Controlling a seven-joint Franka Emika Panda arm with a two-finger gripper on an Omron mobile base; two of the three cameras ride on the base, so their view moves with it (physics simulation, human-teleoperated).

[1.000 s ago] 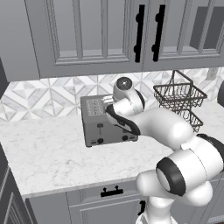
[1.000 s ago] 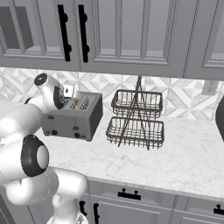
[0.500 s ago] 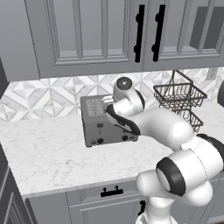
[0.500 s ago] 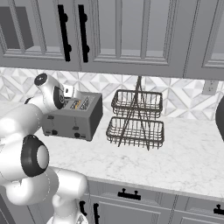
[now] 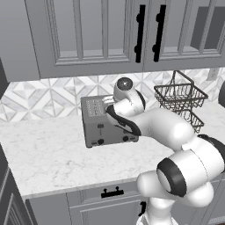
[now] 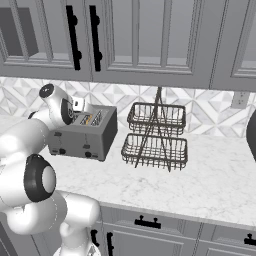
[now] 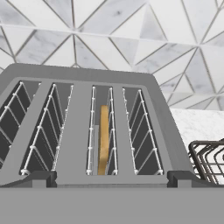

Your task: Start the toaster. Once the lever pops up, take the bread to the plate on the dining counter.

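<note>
The grey four-slot toaster (image 5: 105, 125) stands on the marble counter against the tiled wall, also seen from the right (image 6: 85, 134). From above, its slots (image 7: 87, 127) lie just below my hand. A thin golden-tan bread (image 7: 103, 138) slice stands on edge, sunk in the third slot from the left. My gripper (image 7: 111, 179) hovers open just over the toaster's top, its fingertips (image 7: 40, 178) wide apart and holding nothing. Two dark levers (image 5: 100, 127) and two black knobs show on the front face. The plate and the dining counter are out of view.
A two-tier black wire basket (image 5: 180, 101) (image 6: 156, 136) stands right of the toaster, its corner near my hand (image 7: 210, 159). Grey upper cabinets (image 5: 101, 35) hang above. A dark rounded object (image 6: 251, 134) sits at the far right of the counter.
</note>
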